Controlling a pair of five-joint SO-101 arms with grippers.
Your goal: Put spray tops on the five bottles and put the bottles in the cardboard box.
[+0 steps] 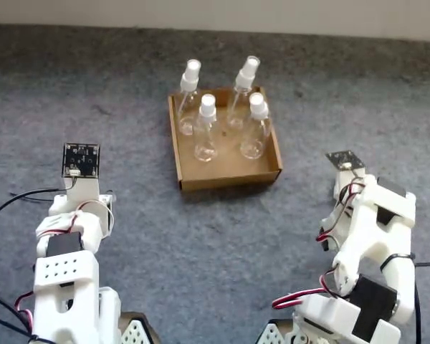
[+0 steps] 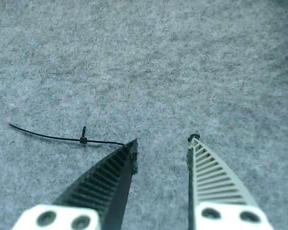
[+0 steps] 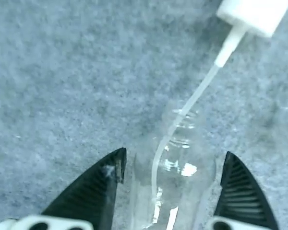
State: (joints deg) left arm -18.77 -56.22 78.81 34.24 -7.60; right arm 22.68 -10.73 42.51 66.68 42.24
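A cardboard box [image 1: 229, 177] stands at the table's far middle. In it stand several clear bottles [image 1: 205, 129], each with a white spray top [image 1: 208, 105] on. In the right wrist view a further clear bottle [image 3: 182, 191] lies between the fingers of my right gripper [image 3: 175, 158], which is open and straddles it. Its white spray top [image 3: 254, 14] is off the neck, with the thin tube [image 3: 192, 100] running down into the bottle. My left gripper [image 2: 162, 141] is open over bare carpet and holds nothing.
Grey carpet covers the table. A thin black cable tie [image 2: 81, 140] lies on it by the left gripper's dark finger. The left arm [image 1: 68, 244] and the right arm [image 1: 373, 236] sit near the front edge, either side of open carpet before the box.
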